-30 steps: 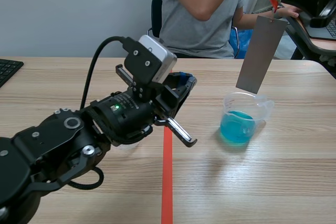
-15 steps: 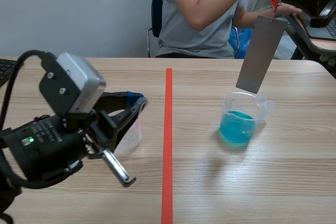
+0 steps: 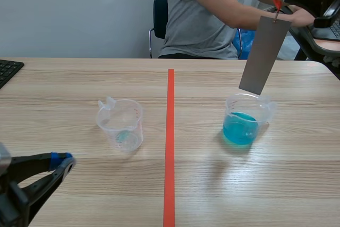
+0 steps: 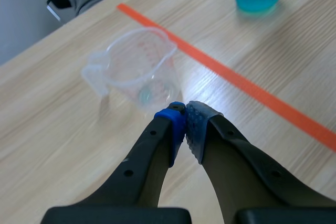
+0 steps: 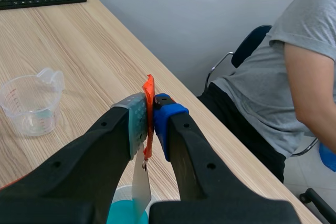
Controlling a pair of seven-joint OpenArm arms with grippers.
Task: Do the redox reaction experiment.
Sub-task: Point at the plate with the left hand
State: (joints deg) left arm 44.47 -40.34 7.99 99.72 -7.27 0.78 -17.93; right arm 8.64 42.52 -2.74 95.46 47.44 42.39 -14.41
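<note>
Grey strip [image 3: 264,54] hanging from orange tab [image 5: 149,92], pinched tight in right gripper [image 5: 150,115], above blue-liquid cup [image 3: 245,122] at 3 o'clock of clear cup [image 3: 121,125]: lower plumb, centred, slowly; left gripper [image 4: 185,124] closed, empty.

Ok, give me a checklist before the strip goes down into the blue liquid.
1. Grip: right gripper shut on orange tab: ok.
2. Aim: grey strip hangs over blue beaker: ok.
3. Depth: strip's lower end above blue liquid, not in it: ok.
4. Other arm: left gripper shut, apart from blue beaker: ok.
5. Spare: clear beaker upright, apart from blue beaker: ok.
6. Bystander: person's hand clear of the right arm: cannot tell.
</note>
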